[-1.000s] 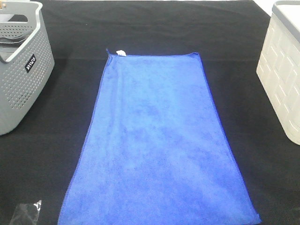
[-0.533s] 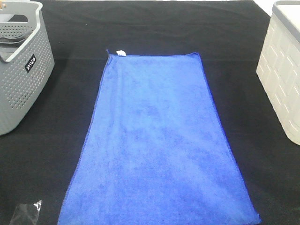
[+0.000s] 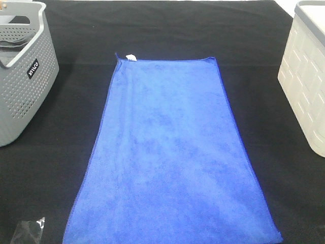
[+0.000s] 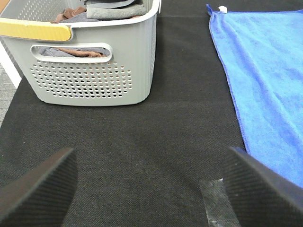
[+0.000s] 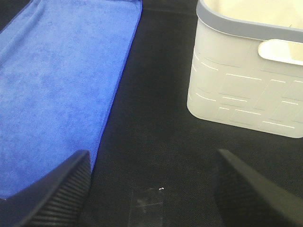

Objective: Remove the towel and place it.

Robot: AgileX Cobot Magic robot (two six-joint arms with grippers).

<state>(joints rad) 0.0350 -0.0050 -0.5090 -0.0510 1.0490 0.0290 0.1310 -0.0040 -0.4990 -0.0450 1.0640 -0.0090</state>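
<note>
Between the grey basket (image 3: 23, 71) and the white bin (image 3: 307, 76), the towel (image 3: 170, 152) lies spread flat on the black cloth (image 3: 167, 28) that covers the table. It is a blue rectangle with its long side running away from the camera. A small white tag (image 3: 130, 56) sits at the towel's far corner on the basket side. The towel touches neither container; a strip of black cloth shows on each side of it.

The basket, to the towel's left in the high view, is perforated and holds folded grey and brown cloths (image 4: 102, 9); a yellow strip (image 4: 35, 29) runs along its rim. The bin, to the towel's right, is white with a grey rim (image 5: 232, 21) and a cut-out handle (image 5: 281, 51).

The left gripper (image 4: 151, 189) hangs above bare black cloth between the basket and the towel's left hem, its jaws spread wide and holding nothing. The right gripper (image 5: 151, 189) hangs above black cloth between the towel's right hem and the bin, jaws also wide apart and empty. One of its fingers (image 5: 52, 194) overlaps the towel's edge in the wrist view; it does not touch it. A patch of clear tape (image 5: 147, 204) lies on the cloth below that gripper.
</note>
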